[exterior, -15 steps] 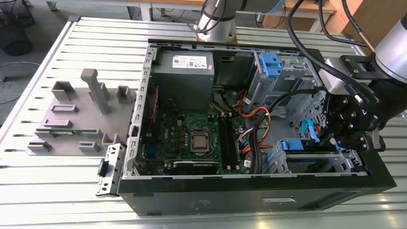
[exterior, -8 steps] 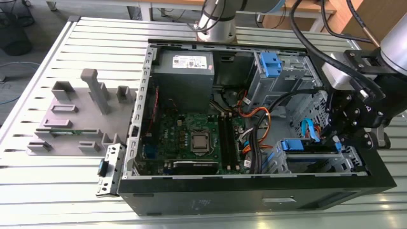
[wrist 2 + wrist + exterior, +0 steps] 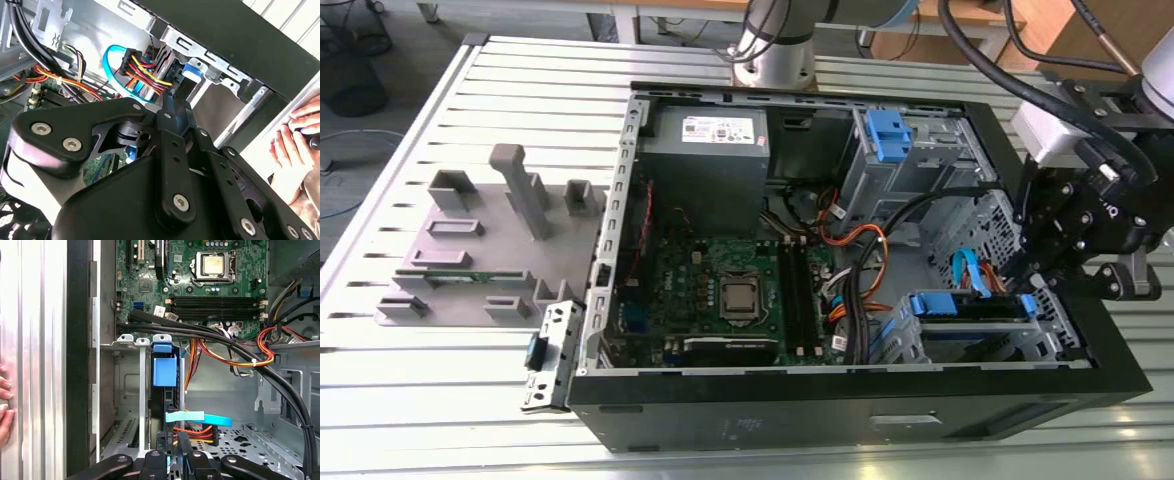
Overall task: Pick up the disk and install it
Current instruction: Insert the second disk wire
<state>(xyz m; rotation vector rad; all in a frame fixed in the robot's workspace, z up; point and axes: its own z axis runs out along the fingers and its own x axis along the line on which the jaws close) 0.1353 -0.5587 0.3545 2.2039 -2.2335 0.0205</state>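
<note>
The disk stands on edge in the drive bay at the open computer case's corner, on the exterior view's right. Its blue carrier frame shows end-on in the first wrist view. A light-blue data cable and a coloured power lead run to its near end. My gripper hangs over that end of the bay, just inside the case wall. In both wrist views its fingers sit close together against the disk's dark edge, shut with no disk between them.
The case lies open on a slatted metal table, with motherboard, grey power-supply box, an upper bay with a blue latch and loose cables. A grey fixture block sits outside. A person's hand rests beside the case.
</note>
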